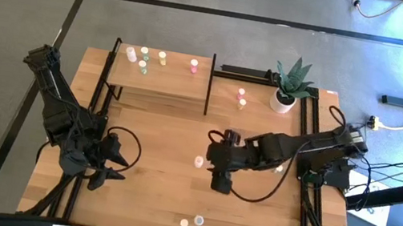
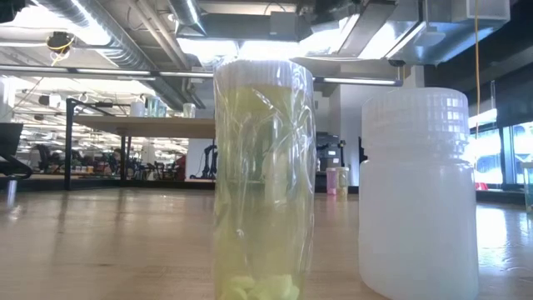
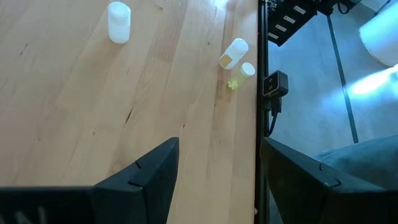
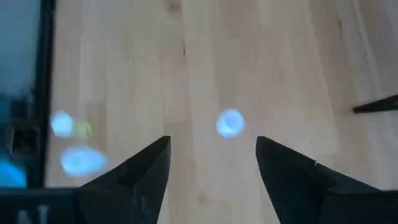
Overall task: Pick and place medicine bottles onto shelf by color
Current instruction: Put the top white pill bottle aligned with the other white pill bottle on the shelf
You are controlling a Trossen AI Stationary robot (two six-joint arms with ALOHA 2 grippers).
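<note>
Left arm's dark two-finger pincer (image 1: 114,166) hung well above the left side of the light-wood bench (image 1: 156,195), fingers spread, nothing between them. In the left wrist view, a small whitish bottle (image 3: 119,22) stood upright on the bench, and another whitish bottle and a clear capped one with a few yellow bits inside stood near the bench edge.

The raised light-wood shelf with thin black posts (image 1: 162,82) stood at the back left of the bench, carrying several tiny medicine bottles near its far edge: a whitish one (image 1: 131,53), a yellow-topped one (image 1: 162,56), a pink-topped one (image 1: 194,65).

Right arm's dark pincer (image 1: 220,182) hung over the bench middle, fingers spread wide and empty. A small white-topped bottle (image 1: 199,161) stood just beside it; in the right wrist view a blurred round bottle (image 4: 230,122) showed ahead between the fingers, not gripped.

More tiny bottles stood near the front edge (image 1: 199,220), and two behind, near the green potted plant in a white pot (image 1: 286,90).
</note>
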